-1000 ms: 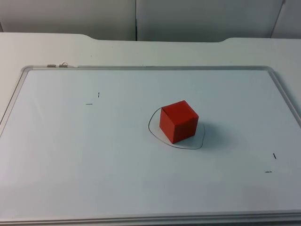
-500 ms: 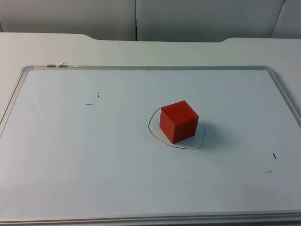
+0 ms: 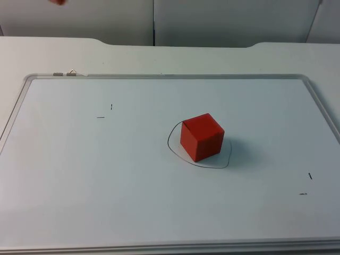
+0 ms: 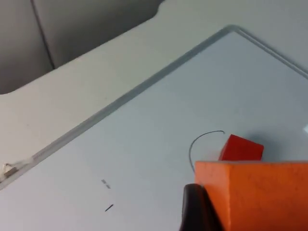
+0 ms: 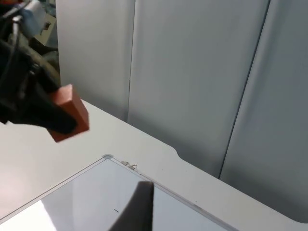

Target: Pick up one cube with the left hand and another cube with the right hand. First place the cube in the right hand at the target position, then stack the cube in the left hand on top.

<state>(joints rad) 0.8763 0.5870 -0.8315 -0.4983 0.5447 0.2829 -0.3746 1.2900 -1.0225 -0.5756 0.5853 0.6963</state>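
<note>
One red cube (image 3: 202, 136) sits on the whiteboard (image 3: 106, 175), inside the pen-drawn ring (image 3: 171, 149) near the board's middle, resting flat with a corner turned toward the camera. The left gripper (image 4: 226, 211) is up in the air above the board, fingers clamped on a second cube (image 4: 255, 192), orange-red and close to the lens, with the first cube visible on the board beyond it. From the right wrist view that same held cube (image 5: 71, 113) shows aloft in the left arm's black fingers (image 5: 53, 118), over the white table (image 3: 175, 58). The right gripper's own opening I cannot tell.
</note>
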